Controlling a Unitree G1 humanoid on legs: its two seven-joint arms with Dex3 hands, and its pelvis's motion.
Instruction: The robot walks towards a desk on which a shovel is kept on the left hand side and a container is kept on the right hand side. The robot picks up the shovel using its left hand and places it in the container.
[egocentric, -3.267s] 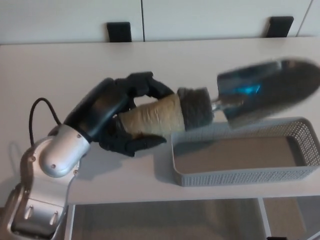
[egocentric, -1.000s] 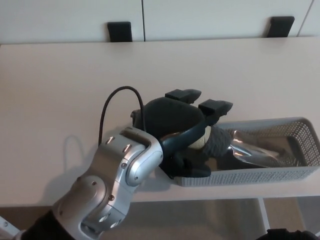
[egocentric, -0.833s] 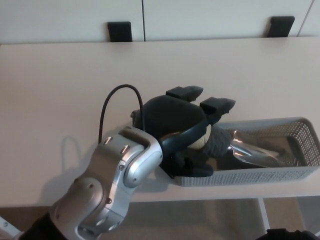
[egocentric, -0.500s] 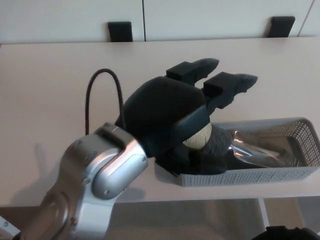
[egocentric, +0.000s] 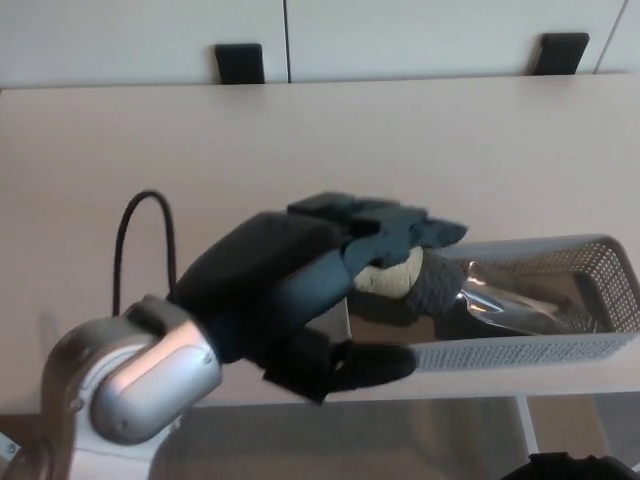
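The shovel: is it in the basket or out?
In: the shovel lies inside the mesh container, handle at its left end.

The shovel (egocentric: 470, 295) lay in the grey mesh container (egocentric: 600, 345) at the right of the desk (egocentric: 200, 150), its shiny blade pointing right along the floor of the container and its tan and dark grey handle resting over the left rim. The left hand (egocentric: 320, 285) hovered above that handle end, fingers (egocentric: 400, 225) spread and lifted off it, thumb (egocentric: 365, 365) low at the near side, holding nothing. A black cable (egocentric: 140, 225) looped up from the silver wrist (egocentric: 130, 385). Two black brackets (egocentric: 238, 62) sat on the far wall.
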